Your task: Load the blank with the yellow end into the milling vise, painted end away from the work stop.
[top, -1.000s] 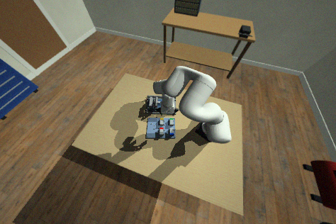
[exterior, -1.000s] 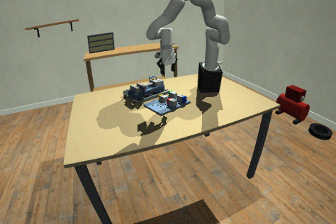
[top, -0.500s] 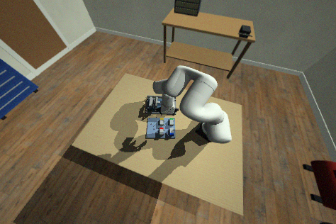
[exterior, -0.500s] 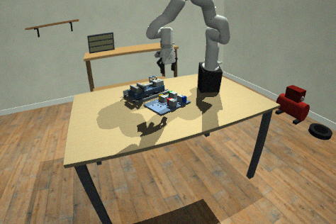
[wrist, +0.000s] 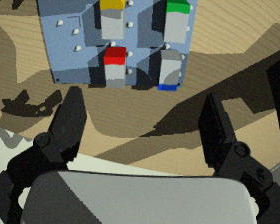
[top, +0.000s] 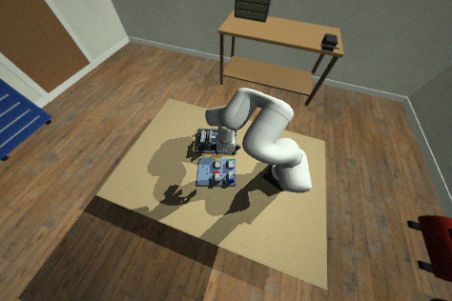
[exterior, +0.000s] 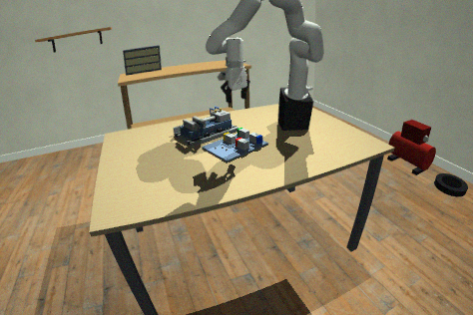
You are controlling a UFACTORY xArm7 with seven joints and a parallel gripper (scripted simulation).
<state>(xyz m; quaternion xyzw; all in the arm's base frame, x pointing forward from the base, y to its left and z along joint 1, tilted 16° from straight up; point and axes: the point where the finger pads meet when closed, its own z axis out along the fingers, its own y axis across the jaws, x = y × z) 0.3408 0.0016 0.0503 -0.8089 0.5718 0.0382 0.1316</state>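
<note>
The blank with the yellow end [wrist: 112, 16] lies on the blue infeed plate [wrist: 118, 32], at the middle of its far side in the wrist view. It also shows in the top and exterior views [top: 217, 162] [exterior: 230, 137]. The vise [top: 210, 139] [exterior: 205, 125] stands beside the plate, and nothing shows between its jaws. My gripper [wrist: 143, 104] [exterior: 235, 91] hangs high above the table, over the near side of the plate. Its fingers are wide open and empty.
Three other blanks lie on the plate: green end [wrist: 176, 19], red end [wrist: 115, 66], blue end [wrist: 169, 70]. The arm's black base [exterior: 295, 109] stands on the table to the right of the plate. A wooden side table [exterior: 175, 72] stands behind.
</note>
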